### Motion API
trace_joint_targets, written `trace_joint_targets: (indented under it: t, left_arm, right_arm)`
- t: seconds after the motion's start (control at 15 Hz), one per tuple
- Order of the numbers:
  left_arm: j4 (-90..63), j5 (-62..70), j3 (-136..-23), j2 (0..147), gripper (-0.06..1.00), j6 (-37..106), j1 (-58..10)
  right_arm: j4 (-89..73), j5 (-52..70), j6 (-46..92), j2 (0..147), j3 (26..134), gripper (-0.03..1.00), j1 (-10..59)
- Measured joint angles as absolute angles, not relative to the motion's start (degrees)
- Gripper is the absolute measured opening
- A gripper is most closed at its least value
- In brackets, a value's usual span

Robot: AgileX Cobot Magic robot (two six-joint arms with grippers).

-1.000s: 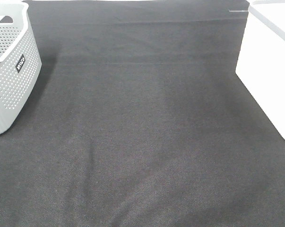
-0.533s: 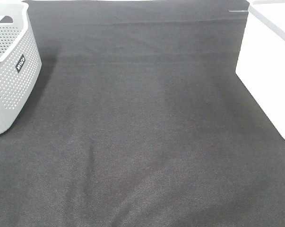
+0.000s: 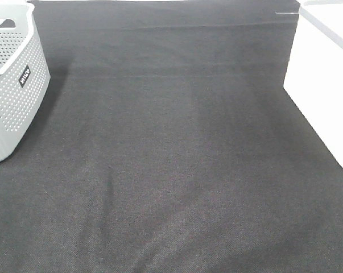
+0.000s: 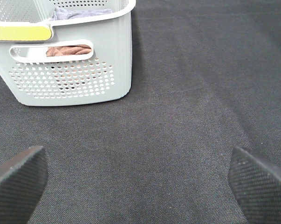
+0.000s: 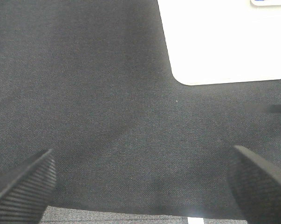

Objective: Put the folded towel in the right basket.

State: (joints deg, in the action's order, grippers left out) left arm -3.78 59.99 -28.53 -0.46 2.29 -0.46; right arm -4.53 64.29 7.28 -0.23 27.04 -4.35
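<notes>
The right basket [image 3: 325, 74] is white and stands at the right edge of the dark cloth; it also shows in the right wrist view [image 5: 224, 39]. No folded towel lies on the cloth. A brown cloth [image 4: 68, 50] and a grey-blue one [image 4: 79, 13] show inside the grey perforated left basket [image 4: 70, 70]. My left gripper [image 4: 138, 186] is open and empty above the cloth in front of that basket. My right gripper [image 5: 142, 186] is open and empty above the cloth near the white basket. Neither gripper shows in the exterior high view.
The grey perforated basket [image 3: 15, 85] stands at the far left of the dark cloth [image 3: 171, 170], which covers the table and has shallow creases near the front. A pale strip of table [image 5: 131, 218] shows past the cloth's edge.
</notes>
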Motion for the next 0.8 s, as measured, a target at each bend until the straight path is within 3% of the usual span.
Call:
trace_joint_targets:
  t: [0.8]
  left_arm:
    - [-3.78,59.99,-28.53,-0.46,0.98,2.29,-0.46]
  right_arm:
    - [-4.53,64.29,7.28,-0.23,27.04,0.97,-4.35]
